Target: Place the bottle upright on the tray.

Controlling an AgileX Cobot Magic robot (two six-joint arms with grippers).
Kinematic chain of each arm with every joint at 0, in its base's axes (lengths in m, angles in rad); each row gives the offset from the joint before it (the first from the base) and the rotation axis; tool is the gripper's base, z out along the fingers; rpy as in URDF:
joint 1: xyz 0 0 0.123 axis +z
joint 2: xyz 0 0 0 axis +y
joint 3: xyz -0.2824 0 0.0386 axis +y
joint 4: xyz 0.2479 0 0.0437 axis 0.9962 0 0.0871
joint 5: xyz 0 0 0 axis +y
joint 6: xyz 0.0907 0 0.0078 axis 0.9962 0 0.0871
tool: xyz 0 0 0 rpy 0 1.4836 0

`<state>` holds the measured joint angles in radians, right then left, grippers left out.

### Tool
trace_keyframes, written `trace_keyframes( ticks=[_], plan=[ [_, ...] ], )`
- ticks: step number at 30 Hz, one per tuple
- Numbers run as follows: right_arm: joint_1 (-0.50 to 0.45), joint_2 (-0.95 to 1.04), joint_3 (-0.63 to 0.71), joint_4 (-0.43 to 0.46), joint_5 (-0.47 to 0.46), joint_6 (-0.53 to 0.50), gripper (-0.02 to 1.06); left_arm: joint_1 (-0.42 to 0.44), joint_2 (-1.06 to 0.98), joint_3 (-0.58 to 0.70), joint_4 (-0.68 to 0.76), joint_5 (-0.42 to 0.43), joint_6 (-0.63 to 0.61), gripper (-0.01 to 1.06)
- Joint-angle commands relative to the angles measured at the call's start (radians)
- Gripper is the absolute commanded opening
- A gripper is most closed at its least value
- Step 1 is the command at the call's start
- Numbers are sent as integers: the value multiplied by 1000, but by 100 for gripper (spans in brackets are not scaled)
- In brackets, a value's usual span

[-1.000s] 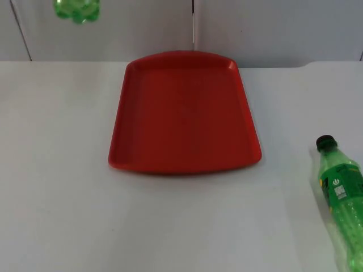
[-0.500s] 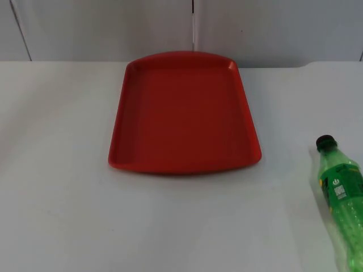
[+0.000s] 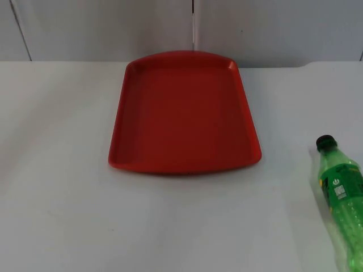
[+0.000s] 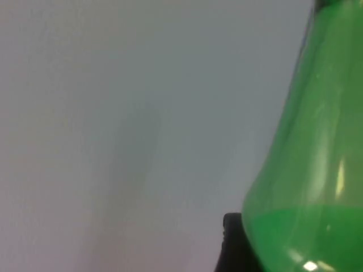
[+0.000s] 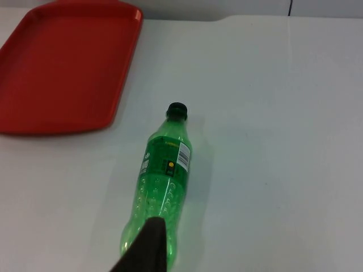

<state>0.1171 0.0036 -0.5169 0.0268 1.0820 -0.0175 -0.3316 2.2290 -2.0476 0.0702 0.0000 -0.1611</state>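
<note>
A red tray (image 3: 184, 113) lies flat in the middle of the white table, with nothing on it. A green bottle (image 3: 341, 198) with a black cap lies on its side near the table's right edge, cap pointing toward the far wall. The right wrist view looks down along it: my right gripper (image 5: 148, 249) hovers over the base end of that bottle (image 5: 161, 187), with the tray (image 5: 62, 68) beyond. In the left wrist view a second green bottle (image 4: 309, 170) sits tight against my left gripper (image 4: 232, 243), which is shut on it above the pale table.
The grey partition wall (image 3: 113, 28) closes off the far side just behind the tray. White table surface (image 3: 57, 187) stretches to the left of the tray and in front of it.
A second ago the base of a green bottle hung at the upper left edge of the top view; it has since left that view. The tray and the lying bottle have not moved.
</note>
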Motion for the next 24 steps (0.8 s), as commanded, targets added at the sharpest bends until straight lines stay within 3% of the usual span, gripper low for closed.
trace_keyframes(
  ticks=[1, 4, 6, 7, 11, 12, 16, 24],
  plan=[
    [-9, -4, 2, 0, -4, -2, 105, -17, 16, 0, 44, -42, 87, 0],
    [-9, -4, 2, 0, -4, -2, 105, -19, 53, 2, 17, -75, 93, 0],
    [-9, -4, 2, 0, -4, -2, 105, -19, 73, 22, -44, -162, 93, 0],
    [-9, -4, 2, 0, -4, -2, 105, -19, 73, 22, -44, -162, 93, 0],
    [-9, -4, 2, 0, -4, -2, 105, -19, 75, 159, -130, -413, 93, 0],
    [-9, -4, 2, 0, -4, -2, 105, -19, 75, 159, -130, -413, 93, 0],
    [-9, -4, 2, 0, -4, -2, 105, -19, 75, 284, -112, -590, 93, 0],
    [-9, -4, 2, 0, -4, -2, 105, -31, 96, 368, -95, -754, 76, 0]
  ],
)
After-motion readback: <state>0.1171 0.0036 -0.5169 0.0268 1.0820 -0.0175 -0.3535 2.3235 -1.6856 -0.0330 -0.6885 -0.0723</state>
